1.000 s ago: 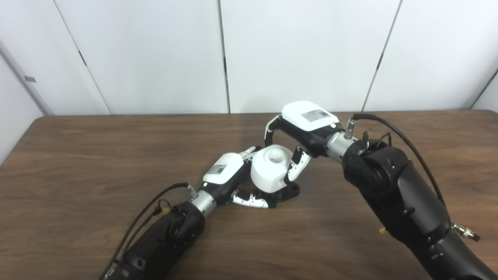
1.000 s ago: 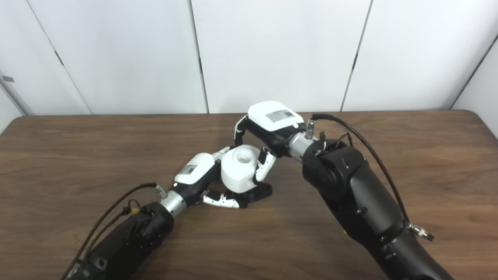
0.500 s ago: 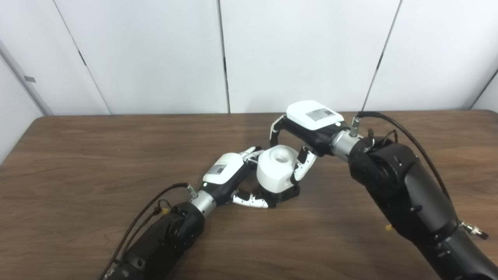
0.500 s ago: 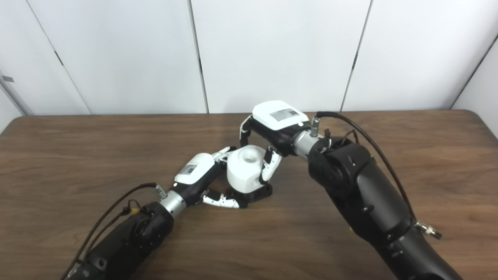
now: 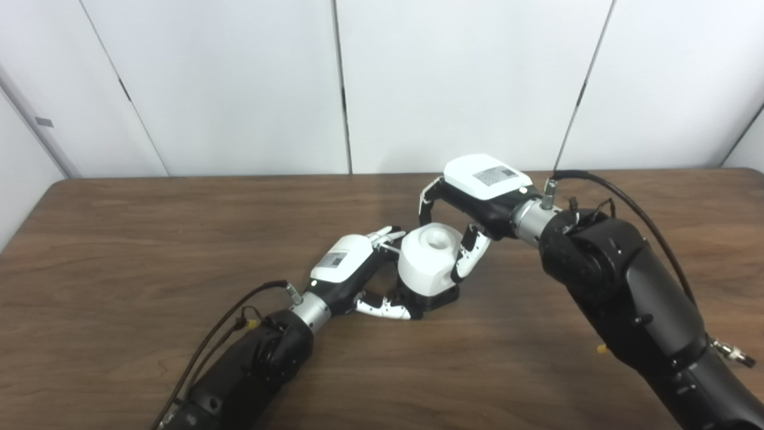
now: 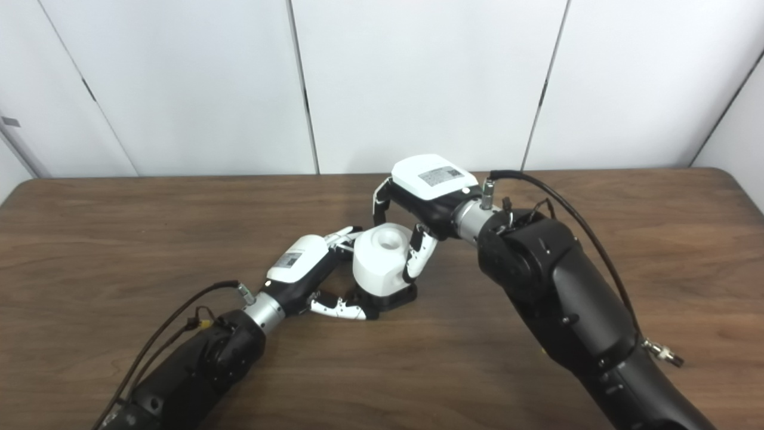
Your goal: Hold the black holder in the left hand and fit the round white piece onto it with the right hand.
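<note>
The round white piece (image 5: 427, 259), a chunky cylinder with a hole in its top, stands upright on the black holder (image 5: 440, 296) at the table's middle. My right hand (image 5: 482, 190) arches over it from the right and is shut on it: the thumb presses its right side and the fingers curl behind its far side. My left hand (image 5: 348, 267) lies low on the left, shut on the black holder, with its thumb along the holder's front edge and its fingers reaching behind the white piece. Most of the holder is hidden under the piece.
The brown wooden table (image 5: 149, 239) stretches wide on both sides of the hands. White wall panels (image 5: 239, 83) rise behind its far edge. Black cables loop off both forearms.
My right hand has shifted the white piece a little to the right, over the holder. The left hand and the holder have stayed where they were.
</note>
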Controlling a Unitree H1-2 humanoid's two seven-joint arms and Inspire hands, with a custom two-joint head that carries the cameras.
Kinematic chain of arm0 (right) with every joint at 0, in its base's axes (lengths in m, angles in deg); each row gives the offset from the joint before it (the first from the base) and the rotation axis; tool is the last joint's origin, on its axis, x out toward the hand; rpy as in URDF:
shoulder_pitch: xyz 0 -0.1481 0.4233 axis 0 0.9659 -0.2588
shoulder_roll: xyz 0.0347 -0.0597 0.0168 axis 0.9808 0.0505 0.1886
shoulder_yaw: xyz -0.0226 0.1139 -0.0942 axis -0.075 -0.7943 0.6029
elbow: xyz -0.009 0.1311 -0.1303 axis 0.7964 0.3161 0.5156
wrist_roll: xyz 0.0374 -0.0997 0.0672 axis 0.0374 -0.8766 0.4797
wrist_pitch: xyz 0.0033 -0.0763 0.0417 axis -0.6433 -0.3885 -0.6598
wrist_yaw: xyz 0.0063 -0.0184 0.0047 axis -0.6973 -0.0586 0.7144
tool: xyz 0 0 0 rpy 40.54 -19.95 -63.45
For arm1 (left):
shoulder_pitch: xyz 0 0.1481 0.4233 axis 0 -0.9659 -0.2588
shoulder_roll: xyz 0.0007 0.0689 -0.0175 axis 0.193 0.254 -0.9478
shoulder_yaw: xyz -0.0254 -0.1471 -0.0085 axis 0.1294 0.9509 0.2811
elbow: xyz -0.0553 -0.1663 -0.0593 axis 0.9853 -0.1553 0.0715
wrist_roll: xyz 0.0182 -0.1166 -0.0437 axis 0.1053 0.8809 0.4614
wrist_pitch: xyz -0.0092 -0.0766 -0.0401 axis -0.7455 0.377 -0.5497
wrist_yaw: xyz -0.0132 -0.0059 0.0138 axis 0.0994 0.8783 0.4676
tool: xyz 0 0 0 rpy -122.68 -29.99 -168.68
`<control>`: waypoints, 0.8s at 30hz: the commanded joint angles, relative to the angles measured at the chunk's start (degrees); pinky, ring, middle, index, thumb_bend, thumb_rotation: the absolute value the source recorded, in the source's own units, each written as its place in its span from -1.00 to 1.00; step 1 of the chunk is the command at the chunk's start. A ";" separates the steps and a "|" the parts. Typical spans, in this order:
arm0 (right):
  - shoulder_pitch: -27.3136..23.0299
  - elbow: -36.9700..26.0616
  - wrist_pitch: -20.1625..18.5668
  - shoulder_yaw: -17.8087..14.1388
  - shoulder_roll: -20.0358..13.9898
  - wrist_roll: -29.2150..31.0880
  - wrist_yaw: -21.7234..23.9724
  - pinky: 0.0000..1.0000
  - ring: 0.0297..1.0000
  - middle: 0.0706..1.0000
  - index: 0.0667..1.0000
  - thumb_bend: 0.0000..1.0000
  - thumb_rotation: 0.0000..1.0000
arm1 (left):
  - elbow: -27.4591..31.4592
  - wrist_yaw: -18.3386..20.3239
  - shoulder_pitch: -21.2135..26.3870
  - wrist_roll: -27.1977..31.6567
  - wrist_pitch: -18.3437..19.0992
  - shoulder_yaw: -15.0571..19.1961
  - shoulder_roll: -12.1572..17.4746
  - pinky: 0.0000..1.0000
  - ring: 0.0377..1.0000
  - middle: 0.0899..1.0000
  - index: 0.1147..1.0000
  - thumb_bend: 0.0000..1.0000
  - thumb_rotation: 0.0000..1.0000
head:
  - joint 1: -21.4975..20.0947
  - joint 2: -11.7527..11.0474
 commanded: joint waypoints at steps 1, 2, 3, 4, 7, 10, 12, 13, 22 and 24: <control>-1.65 -1.64 0.97 -0.58 -0.56 -0.30 -0.05 0.53 0.58 0.42 -0.12 0.04 -0.73 | -1.79 5.94 -1.91 -2.61 0.24 -2.91 -0.66 0.84 0.92 0.79 -0.16 0.04 -0.84 | 0.06 0.00; -1.58 -1.64 0.99 -0.49 -0.49 -0.36 -0.01 0.53 0.58 0.42 -0.12 0.04 -0.73 | -1.85 5.83 -1.89 -2.63 0.07 -2.89 -0.70 0.83 0.91 0.79 -0.16 0.04 -0.84 | 0.13 0.03; -1.49 -1.64 0.99 -0.46 -0.39 -0.35 0.00 0.53 0.58 0.42 -0.12 0.04 -0.73 | -1.79 5.93 -1.89 -2.61 0.13 -2.89 -0.72 0.83 0.91 0.79 -0.16 0.04 -0.84 | 0.31 0.08; -1.43 -1.63 0.93 -0.42 -0.21 -0.31 0.02 0.53 0.57 0.42 -0.12 0.04 -0.73 | -1.75 6.02 -1.89 -2.58 0.19 -2.87 -0.75 0.83 0.92 0.79 -0.16 0.04 -0.84 | 0.39 0.11; -1.41 -1.48 0.68 -0.11 0.29 -0.48 0.22 0.54 0.58 0.42 -0.12 0.04 -0.73 | -1.83 5.93 -1.88 -2.67 0.27 -2.86 -0.86 0.83 0.92 0.80 -0.16 0.04 -0.84 | 0.42 0.14; -1.20 -1.27 0.67 0.20 0.92 -0.61 -0.04 0.55 0.59 0.41 -0.12 0.04 -0.73 | -1.97 5.95 -1.83 -2.55 0.30 -2.78 -1.03 0.84 0.93 0.80 -0.16 0.04 -0.84 | 0.49 0.26; -1.11 -1.13 0.73 0.59 1.33 -0.86 0.10 0.56 0.60 0.42 -0.12 0.04 -0.73 | -2.18 5.83 -1.75 -2.60 0.22 -2.74 -1.13 0.84 0.93 0.79 -0.16 0.04 -0.84 | 0.53 0.35; -1.10 -1.08 0.79 0.69 1.43 -0.93 0.19 0.56 0.60 0.42 -0.12 0.04 -0.73 | -2.27 5.77 -1.72 -2.64 0.18 -2.72 -1.17 0.84 0.93 0.79 -0.16 0.04 -0.84 | 0.53 0.35; -0.76 -1.43 1.60 1.63 1.27 -1.53 1.77 0.55 0.60 0.43 -0.12 0.05 -0.73 | -1.98 6.18 -1.69 -2.55 0.45 -2.55 -1.15 0.86 0.94 0.80 -0.16 0.04 -0.84 | 0.68 0.50; -0.70 -1.40 1.82 1.72 1.24 -1.68 1.68 0.54 0.60 0.43 -0.12 0.05 -0.73 | -1.79 6.18 -1.77 -2.70 0.40 -2.60 -1.07 0.86 0.94 0.79 -0.16 0.04 -0.84 | 0.65 0.44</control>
